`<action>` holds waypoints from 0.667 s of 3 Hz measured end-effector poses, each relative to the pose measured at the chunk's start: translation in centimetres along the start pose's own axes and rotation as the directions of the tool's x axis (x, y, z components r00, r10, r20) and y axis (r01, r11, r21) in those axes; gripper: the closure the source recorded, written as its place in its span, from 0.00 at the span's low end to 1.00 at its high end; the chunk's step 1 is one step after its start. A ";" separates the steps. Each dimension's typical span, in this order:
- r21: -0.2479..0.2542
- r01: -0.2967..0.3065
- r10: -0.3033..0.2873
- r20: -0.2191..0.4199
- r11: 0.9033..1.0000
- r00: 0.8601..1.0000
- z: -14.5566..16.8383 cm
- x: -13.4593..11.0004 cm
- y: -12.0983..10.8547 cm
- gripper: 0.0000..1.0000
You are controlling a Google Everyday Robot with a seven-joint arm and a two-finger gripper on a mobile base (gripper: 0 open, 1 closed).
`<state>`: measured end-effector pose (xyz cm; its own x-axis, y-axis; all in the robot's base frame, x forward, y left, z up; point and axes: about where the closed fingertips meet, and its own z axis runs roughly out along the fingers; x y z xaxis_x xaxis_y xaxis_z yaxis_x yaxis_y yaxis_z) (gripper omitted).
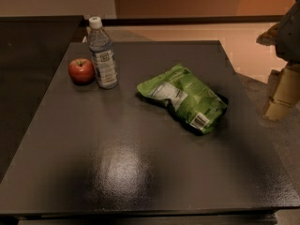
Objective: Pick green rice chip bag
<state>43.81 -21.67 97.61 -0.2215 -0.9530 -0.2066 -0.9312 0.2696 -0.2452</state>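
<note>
The green rice chip bag (184, 98) lies flat on the dark grey table (131, 163), right of the middle. It is crinkly bright green, with a white nutrition label facing up and a small white barcode near its front right corner. My gripper (282, 96) hangs at the right edge of the view, off the table's right side and apart from the bag. It holds nothing that I can see.
A clear water bottle (102, 54) with a white cap stands upright at the back left. A red apple (81, 70) sits just left of it. The table's right edge runs between the bag and my gripper.
</note>
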 end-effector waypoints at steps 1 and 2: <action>0.000 0.000 0.000 0.000 1.000 1.000 0.0 0.0 0.0 0.00; -0.009 -0.001 0.001 -0.007 1.000 1.000 0.3 -0.5 0.1 0.00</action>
<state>43.90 -21.15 97.36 -0.2241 -0.9537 -0.2005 -0.9335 0.2691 -0.2368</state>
